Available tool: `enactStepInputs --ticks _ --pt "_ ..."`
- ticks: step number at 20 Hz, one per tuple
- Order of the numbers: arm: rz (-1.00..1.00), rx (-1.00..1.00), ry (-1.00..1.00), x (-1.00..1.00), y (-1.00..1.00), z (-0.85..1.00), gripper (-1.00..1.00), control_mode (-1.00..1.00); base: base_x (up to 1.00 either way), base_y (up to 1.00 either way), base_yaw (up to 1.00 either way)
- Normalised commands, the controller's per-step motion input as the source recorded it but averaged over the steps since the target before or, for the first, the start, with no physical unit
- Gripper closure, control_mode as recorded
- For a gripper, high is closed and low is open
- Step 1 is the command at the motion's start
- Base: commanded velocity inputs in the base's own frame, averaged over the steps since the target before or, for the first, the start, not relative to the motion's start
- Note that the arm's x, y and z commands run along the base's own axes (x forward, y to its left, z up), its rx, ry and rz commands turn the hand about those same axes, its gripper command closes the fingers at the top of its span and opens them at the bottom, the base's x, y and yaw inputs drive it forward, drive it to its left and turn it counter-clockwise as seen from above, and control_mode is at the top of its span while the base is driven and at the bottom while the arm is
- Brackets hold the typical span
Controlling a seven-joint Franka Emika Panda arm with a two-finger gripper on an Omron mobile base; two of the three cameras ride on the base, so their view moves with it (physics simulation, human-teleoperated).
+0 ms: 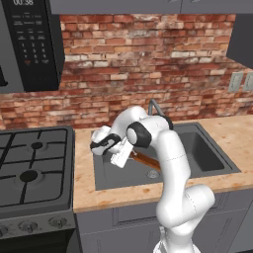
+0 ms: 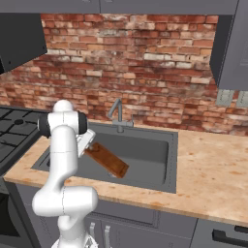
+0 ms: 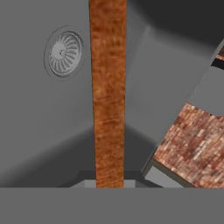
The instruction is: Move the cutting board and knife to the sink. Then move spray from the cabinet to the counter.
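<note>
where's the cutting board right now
The cutting board is held by one end in the shut gripper, tilted down inside the sink. In the right base view it sits in the basin's left half, in front of the faucet.

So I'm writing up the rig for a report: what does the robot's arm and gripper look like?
The arm is glossy white with rounded, tube-like segments and dark grey to black bands at its joints. It rises from a bulbous white base link. The hand is a small white block, and the gripper is barely visible. No cables or markings show.
</note>
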Motion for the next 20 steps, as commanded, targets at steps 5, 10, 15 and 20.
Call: enactStepInputs --ticks 5,10,15,20 --pt "0.0 0.0 0.0 0.23 -0.04 -0.13 1.0 -1.0 0.0 0.0 0.0" --pt "0.0 0.0 0.0 0.23 -0.04 -0.13 1.0 -1.0 0.0 0.0 0.0" --pt "0.0 0.0 0.0 0.2 -0.07 -0.18 1.0 -1.0 0.0 0.0 0.0" --pt "0.0 0.0 0.0 0.14 -0.02 -0.25 1.0 -1.0 0.0 0.0 0.0"
